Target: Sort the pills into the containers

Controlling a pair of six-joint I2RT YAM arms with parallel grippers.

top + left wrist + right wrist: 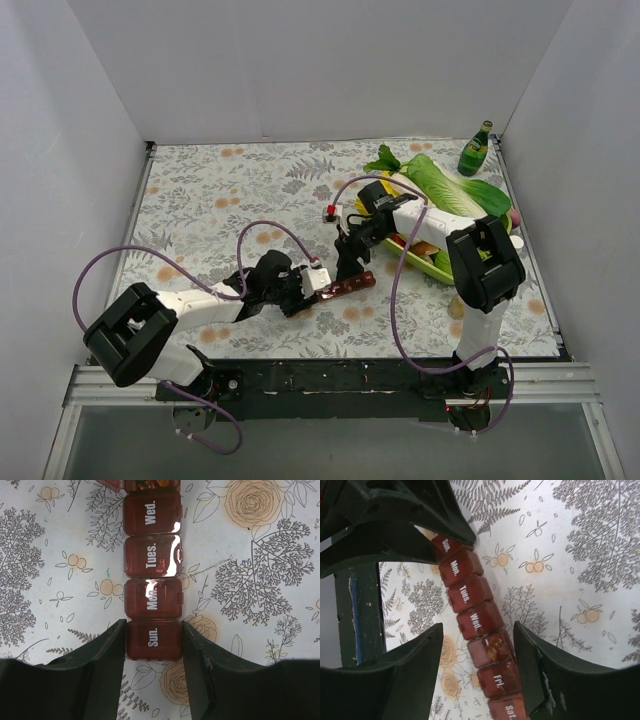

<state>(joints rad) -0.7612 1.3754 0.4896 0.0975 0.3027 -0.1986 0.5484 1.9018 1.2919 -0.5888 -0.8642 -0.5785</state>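
Now the left gripper is clamped tight on the dark-red translucent plastic strip of day-labelled containers, its fingers pinching the "Sun." end cube; the strip lies flat on the floral tablecloth, running away from that grip through "Mon.", "Tues." and "Wed.", lids down on all three; the next compartment, between "Wed." and "Fri.", shows small amber pills inside; the right gripper hangs over that very stretch, jaws wide apart, one finger either side of the strip, gripping nothing; "Sat." ends the row.
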